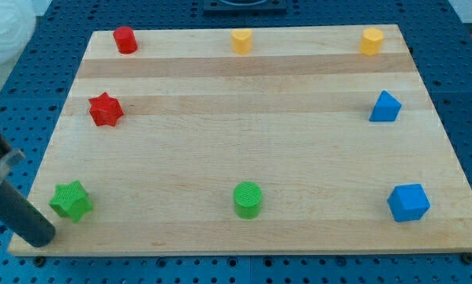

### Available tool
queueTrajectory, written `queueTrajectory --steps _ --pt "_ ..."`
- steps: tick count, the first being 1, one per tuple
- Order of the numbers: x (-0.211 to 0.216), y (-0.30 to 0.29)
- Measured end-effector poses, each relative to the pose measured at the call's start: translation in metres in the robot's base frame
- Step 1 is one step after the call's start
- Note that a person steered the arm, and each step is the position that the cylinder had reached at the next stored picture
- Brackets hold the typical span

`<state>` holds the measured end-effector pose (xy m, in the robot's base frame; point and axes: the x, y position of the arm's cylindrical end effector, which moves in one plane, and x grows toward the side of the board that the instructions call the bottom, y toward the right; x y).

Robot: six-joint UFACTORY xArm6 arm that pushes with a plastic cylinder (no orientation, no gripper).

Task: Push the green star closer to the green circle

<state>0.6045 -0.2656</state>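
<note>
The green star [70,200] sat flat on the wooden worktop [299,87] near the corner at the view's bottom left, well apart from the green circle [248,199], which stood at about the same height along the bottom edge, toward the middle. My tip [40,235] rested just beside the star, on its lower left side; whether the two touched could not be told. There was no tool on this arm to be apart or together, only the plain rod.

The star looked like a small, stiff plastic piece, probably light, and likely to slide easily on the smooth wood. It seemed in no way fragile. Since it could not be gripped, the place to bear on it was its left face, opposite the circle. Its points made that awkward: pressing on one arm off-centre would probably spin the star or let it slip aside, so a notch or flat stretch in line with its middle looked the safer spot. The tip sat a little low for a straight push to the right.
</note>
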Motion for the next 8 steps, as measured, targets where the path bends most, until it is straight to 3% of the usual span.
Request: queueTrajectory --steps 2,4,6,8 --pt "-0.018 0.003" --pt "-0.042 0.045" --pt "-0.101 0.054" --pt "-0.146 0.100"
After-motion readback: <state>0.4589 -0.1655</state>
